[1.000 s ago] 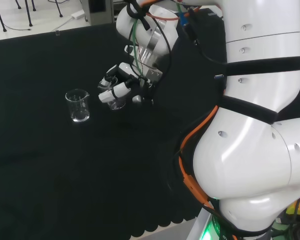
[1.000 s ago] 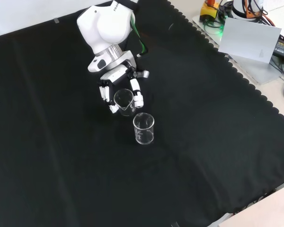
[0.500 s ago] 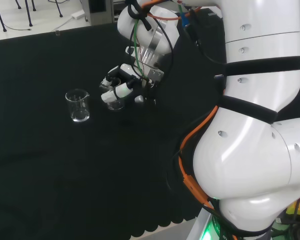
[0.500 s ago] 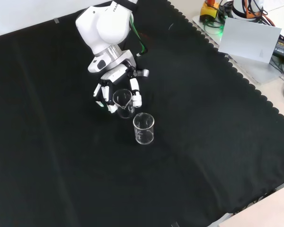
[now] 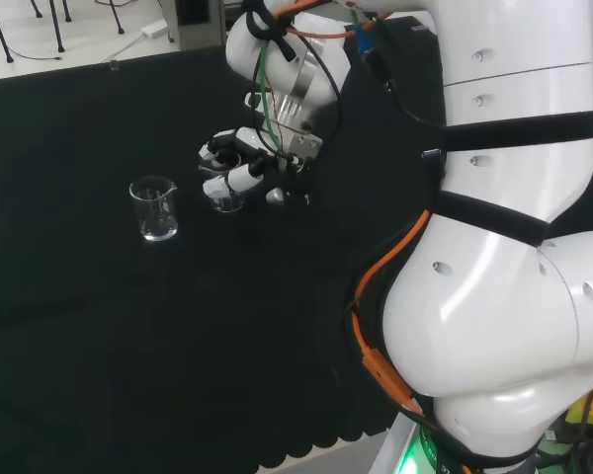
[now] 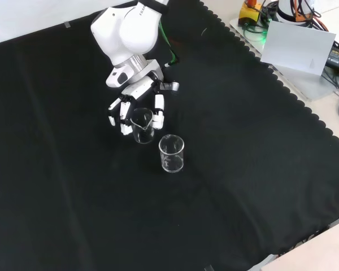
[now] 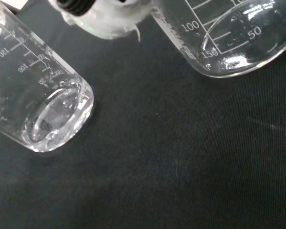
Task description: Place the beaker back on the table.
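Your robot hand (image 6: 137,107) has its fingers curled round the sides of a small clear glass beaker (image 6: 142,125), holding it upright just above the black cloth of the bench (image 6: 243,169); from these views you cannot tell whether its base is touching yet. A second empty beaker (image 6: 172,153) stands just beside it, nearer the camera in the front view and to the left in the head view.

Treat the held beaker as light, rigid, smooth and breakable: glass slips against hard fingers and chips if it knocks its neighbour. Grip across the mid-wall, below the lip and spout, as you are doing. The wrist view shows both bases close together, so lower straight down and release gently.
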Robot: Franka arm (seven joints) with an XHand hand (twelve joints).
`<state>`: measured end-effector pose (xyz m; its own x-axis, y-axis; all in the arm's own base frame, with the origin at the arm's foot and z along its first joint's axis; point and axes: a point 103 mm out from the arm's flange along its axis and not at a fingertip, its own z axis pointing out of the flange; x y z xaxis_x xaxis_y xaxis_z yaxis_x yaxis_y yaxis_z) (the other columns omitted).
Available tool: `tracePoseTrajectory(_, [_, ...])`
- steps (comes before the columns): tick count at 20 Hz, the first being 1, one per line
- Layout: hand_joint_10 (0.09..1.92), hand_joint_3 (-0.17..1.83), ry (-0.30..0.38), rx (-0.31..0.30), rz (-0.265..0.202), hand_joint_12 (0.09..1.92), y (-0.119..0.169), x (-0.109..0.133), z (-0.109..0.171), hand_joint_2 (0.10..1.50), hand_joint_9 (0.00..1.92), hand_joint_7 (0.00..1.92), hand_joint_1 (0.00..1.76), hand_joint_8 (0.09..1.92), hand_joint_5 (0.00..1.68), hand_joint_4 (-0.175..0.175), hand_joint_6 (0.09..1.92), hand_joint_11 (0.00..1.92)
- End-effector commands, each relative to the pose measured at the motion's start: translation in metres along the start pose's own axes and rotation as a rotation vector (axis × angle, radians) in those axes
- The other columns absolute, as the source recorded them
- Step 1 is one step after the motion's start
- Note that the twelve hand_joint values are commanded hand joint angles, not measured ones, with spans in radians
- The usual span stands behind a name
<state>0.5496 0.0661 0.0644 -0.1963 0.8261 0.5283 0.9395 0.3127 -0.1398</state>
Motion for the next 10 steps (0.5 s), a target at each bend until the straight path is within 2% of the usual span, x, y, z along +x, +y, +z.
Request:
tracePoseTrajectory(1, [0.09, -0.17, -0.082, 0.010, 0.002, 1.08, -0.002, 0.007, -0.006, 0.92, 0.72, 0.75, 0.94, 0.09, 0.47, -0.008, 0.46, 0.00])
tracePoseTrajectory(10, [0.09, -0.17, -0.085, 0.005, 0.010, 0.98, -0.008, 0.017, -0.027, 0.87, 0.61, 0.60, 0.85, 0.09, 0.43, -0.013, 0.24, 0.00])
